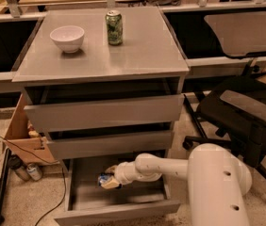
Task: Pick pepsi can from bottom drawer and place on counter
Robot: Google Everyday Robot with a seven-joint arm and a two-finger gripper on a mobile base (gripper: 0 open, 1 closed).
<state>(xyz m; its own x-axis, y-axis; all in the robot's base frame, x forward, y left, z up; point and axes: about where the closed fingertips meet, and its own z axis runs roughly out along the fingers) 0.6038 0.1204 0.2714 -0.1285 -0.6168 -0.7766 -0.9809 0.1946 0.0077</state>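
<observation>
The bottom drawer (116, 211) of the grey cabinet is pulled open. The pepsi can (103, 179), small and dark blue, is held off the drawer's floor at the left of the middle. My gripper (108, 179) is closed on the can, reaching in from the right on the white arm (170, 167). The can is partly hidden by the gripper. The counter (137, 51) is the cabinet's flat grey top, well above the gripper.
A green can (114, 27) and a white bowl (67, 37) stand on the counter. The two upper drawers (104, 113) overhang the open one. A black office chair (246, 112) stands to the right, and a cardboard box (22, 135) to the left.
</observation>
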